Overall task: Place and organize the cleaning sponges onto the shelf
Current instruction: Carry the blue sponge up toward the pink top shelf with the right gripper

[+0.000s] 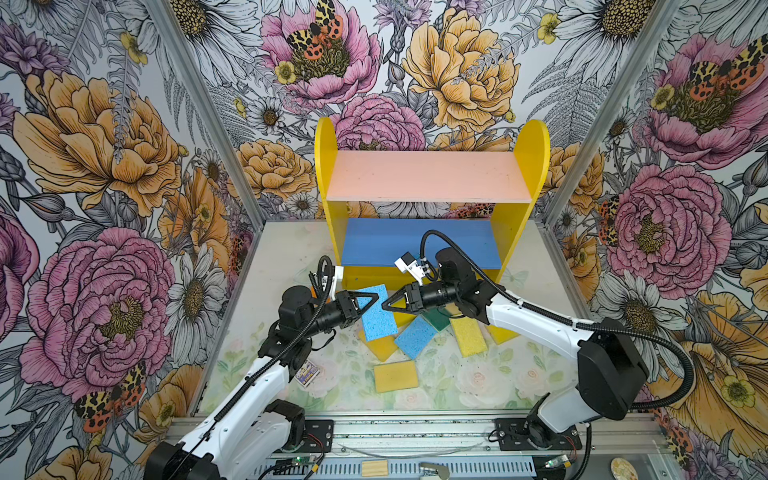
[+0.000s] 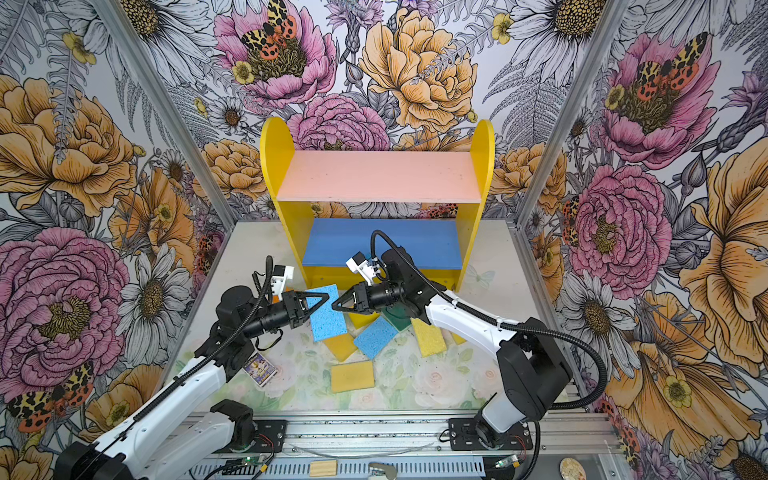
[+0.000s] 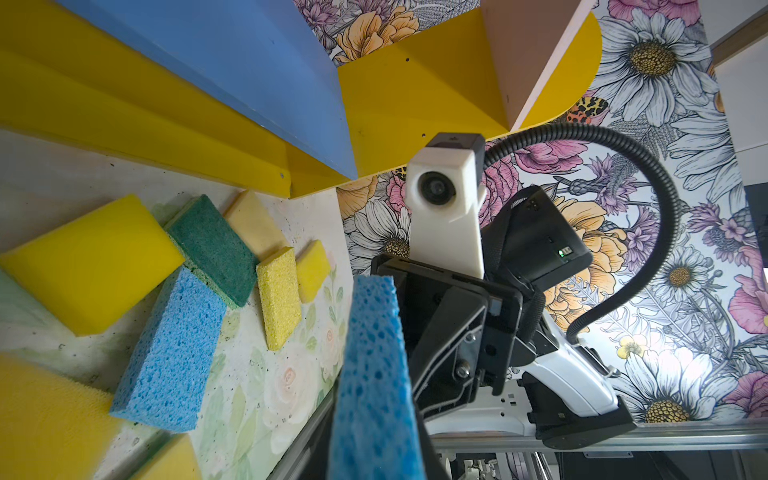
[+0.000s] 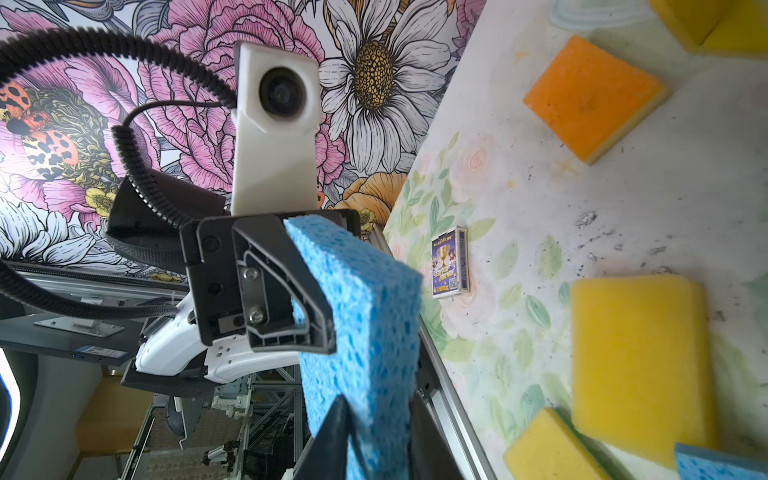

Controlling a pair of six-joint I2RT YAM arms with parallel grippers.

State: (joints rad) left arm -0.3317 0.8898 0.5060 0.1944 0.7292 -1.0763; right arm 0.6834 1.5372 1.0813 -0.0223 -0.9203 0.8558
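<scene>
— Where is the light blue sponge [image 1: 378, 320]?
— It is lifted in front of the shelf [image 1: 328, 174], over the heap of loose sponges [image 1: 415, 343] on the table [image 1: 478, 382]. From above, both claws cover part of its face, and it hides their lower fingers.
— Who has it?
— My left gripper [image 1: 374, 298] is clamped on its faces. The right gripper [image 1: 385, 306] straddles the opposite edge, almost tip to tip. I cannot tell whether it is pressing or slack. My right arm hides part of the heap.

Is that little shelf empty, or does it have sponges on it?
Empty: the shelf's pink board and blue board are bare in both top views; sponges lie on the table in front.
</scene>
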